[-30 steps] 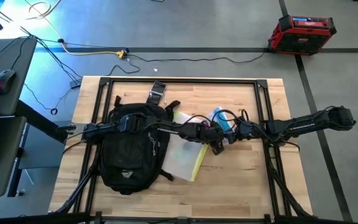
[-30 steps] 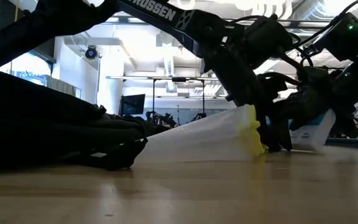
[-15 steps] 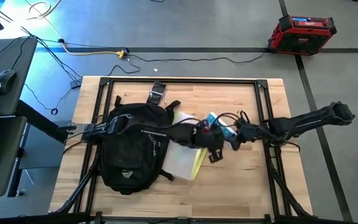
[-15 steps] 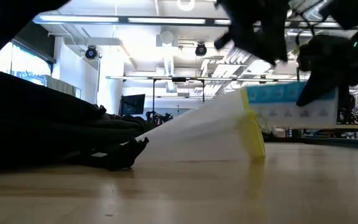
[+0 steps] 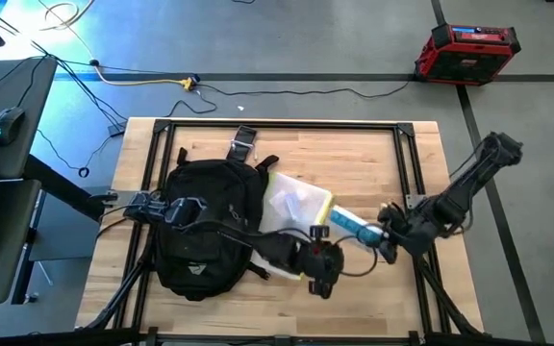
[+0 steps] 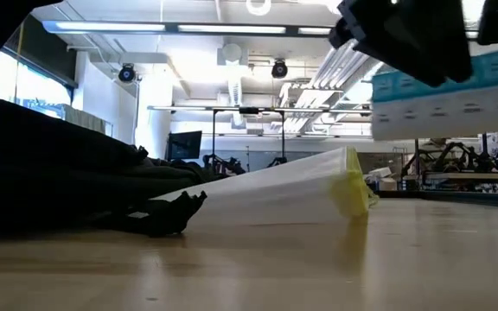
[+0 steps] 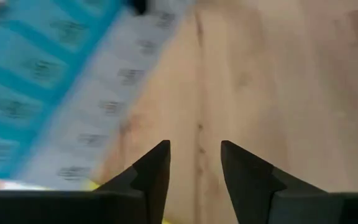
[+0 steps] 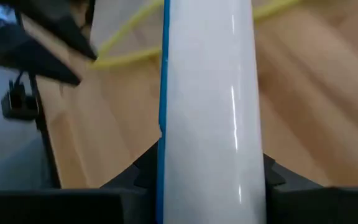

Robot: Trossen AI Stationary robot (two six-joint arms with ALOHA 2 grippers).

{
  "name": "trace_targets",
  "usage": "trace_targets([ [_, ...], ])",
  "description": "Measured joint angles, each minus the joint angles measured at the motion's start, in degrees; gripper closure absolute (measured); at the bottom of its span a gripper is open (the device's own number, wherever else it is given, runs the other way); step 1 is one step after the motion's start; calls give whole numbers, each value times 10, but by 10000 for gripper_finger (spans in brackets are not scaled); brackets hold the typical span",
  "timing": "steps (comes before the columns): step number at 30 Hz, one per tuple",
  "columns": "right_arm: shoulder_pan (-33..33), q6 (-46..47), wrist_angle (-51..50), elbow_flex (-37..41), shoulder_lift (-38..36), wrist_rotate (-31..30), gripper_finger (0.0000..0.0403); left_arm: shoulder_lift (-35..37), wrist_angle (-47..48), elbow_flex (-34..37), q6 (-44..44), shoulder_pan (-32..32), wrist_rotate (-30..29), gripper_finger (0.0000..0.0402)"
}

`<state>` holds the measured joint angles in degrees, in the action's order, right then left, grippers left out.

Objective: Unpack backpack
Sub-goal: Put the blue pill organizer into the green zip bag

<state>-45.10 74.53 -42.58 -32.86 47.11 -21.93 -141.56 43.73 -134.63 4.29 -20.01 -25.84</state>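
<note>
Seen from overhead: black backpack [image 5: 203,226] lying at left centre of the wooden desk [image 5: 354,154], a translucent pouch with neon-yellow trim [image 5: 291,216] spilling from beside it toward mid-frame. At centre right, right pincer [image 5: 385,238] clamped on one end of a blue-and-white box [image 5: 351,226], lifted clear of the desk top, as the level view confirms with the box [image 6: 448,91] hanging in the upper right above the pouch [image 6: 301,194]. Just below and left of the box, left pincer [image 5: 321,279] empty, fingers [image 7: 151,171] parted over bare wood, holding nothing. Step in hand, by the look of it: carrying an unpacked item away from the bag, grip apparently resting with the right arm alone. Next move likely calling for a set-down on open desk at lower right, well apart from pouch and bag, with the left arm free to return to the backpack. Plenty of bare wood along the top and right of frame; black frame rails [image 5: 412,173] near the right edge and the desk's lower edge worth minding.
</note>
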Motion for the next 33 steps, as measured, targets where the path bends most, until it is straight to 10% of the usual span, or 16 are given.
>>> trace_targets([
  [10,-144,157,-40,0,25,-69,291,-50,37,0,-5,2,-143,173],
  [19,-184,216,-6,0,60,-61,291,-59,209,-1,162,9,-204,167],
  [33,-124,111,171,0,156,-66,291,-47,283,-3,293,5,-200,389],
])
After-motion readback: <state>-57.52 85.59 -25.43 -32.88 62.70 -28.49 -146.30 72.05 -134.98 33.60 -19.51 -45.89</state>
